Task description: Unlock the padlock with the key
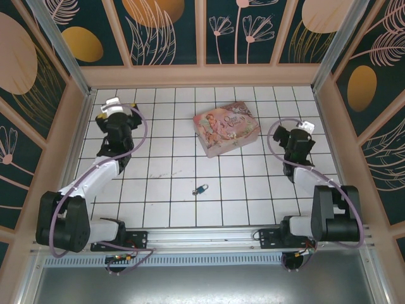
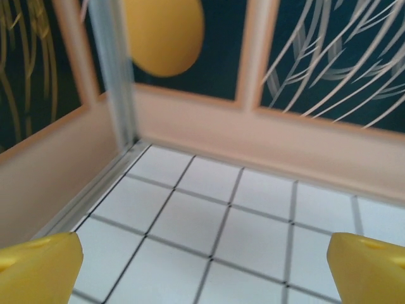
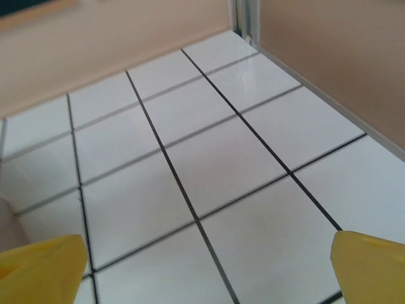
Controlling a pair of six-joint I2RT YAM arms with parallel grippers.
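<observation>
Left wrist view: yellow fingertips (image 2: 39, 266) sit at the bottom corners of the frame. The left gripper (image 2: 202, 275) has its jaws spread wide, with nothing between them. White gridded table (image 2: 215, 234) lies below, and the far-left corner of the enclosure wall is ahead.

Right wrist view: same layout, with yellow fingertips (image 3: 44, 266) at both bottom corners. The right gripper (image 3: 202, 269) is released and holds nothing. It looks over bare tiles toward the far-right corner.

Top view: the left gripper (image 1: 112, 104) is over the far-left part of the table (image 1: 158, 202), near the side wall. The right gripper (image 1: 305, 128) is over the far-right part. Both are well apart from the work items.

The padlock (image 1: 202, 189) has a blue body and lies flat on the tiles near the table's middle, toward the near edge, roughly between the two arms. A small silvery piece (image 1: 195, 192) touches its left side. It is too small to identify.

The pink picture tin (image 1: 226, 128) lies closed farther back and slightly right of the padlock, turned at an angle to the grid. It is apart from the padlock.
</observation>
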